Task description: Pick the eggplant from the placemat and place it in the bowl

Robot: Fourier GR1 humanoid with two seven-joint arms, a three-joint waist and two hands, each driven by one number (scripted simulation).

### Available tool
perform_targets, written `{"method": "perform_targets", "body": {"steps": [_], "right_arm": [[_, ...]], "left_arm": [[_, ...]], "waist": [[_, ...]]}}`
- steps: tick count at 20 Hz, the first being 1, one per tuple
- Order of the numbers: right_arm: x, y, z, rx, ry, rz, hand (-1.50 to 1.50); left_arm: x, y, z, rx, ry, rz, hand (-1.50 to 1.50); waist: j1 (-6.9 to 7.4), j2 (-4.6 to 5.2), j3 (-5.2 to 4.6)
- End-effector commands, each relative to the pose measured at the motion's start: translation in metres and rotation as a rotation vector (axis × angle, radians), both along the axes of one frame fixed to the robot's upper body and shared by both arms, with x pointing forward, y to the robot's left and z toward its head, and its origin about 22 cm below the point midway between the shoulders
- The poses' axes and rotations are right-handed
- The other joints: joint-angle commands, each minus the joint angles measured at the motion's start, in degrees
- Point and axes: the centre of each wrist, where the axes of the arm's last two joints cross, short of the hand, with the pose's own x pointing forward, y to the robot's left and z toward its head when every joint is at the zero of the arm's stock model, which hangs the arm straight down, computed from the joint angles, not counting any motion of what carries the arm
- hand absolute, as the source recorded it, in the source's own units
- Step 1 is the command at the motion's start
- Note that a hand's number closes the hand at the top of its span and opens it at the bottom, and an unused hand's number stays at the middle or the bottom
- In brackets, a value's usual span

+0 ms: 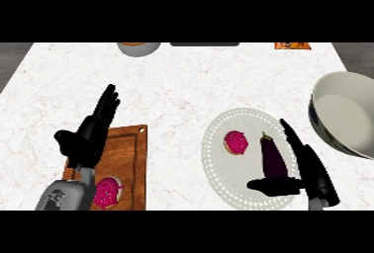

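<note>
A dark purple eggplant (272, 157) lies on the round white placemat (219, 158), right of a pink cut fruit half (236, 142). My right hand (310, 170) rests beside the eggplant's right side with straight fingers pointing away; its thumb (274, 186) reaches across under the eggplant's near end. The hand is open and not closed round the eggplant. The grey bowl (347, 116) stands at the right edge, partly cut off. My left hand (91, 131) stays open, fingers up, over the left of the counter.
A wooden cutting board (128, 158) lies at lower left with another pink fruit half (108, 191) on it. At the far edge are a small bowl (138, 48), a dark flat object (205, 44) and an orange item (293, 45).
</note>
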Motion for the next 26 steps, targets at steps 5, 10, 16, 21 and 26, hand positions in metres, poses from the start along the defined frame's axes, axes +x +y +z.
{"method": "perform_targets", "body": {"steps": [5,10,16,21,26], "right_arm": [[0.015,-0.009,-0.024,0.001,0.011,-0.034,-1.5],[0.009,-0.008,-0.042,-0.165,0.053,-0.031,-1.5],[0.006,-0.023,-0.07,-0.201,0.119,0.008,-1.5],[0.008,-0.01,-0.074,-0.177,0.103,0.07,1.5],[0.021,-0.006,-0.072,-0.275,0.077,0.242,1.5]], "left_arm": [[-0.018,-0.01,0.002,0.006,-0.023,0.008,0.0],[0.003,0.005,0.006,0.002,-0.002,0.009,0.0],[0.003,-0.007,0.014,0.01,-0.022,-0.006,0.0],[-0.013,0.005,0.008,0.0,-0.006,-0.013,0.0],[-0.004,0.014,0.007,-0.017,0.014,-0.015,0.0]], "waist": [[0.18,-0.02,0.0],[0.11,0.0,0.0],[0.08,0.0,0.01],[0.12,-0.03,0.0],[0.25,0.02,-0.01]]}}
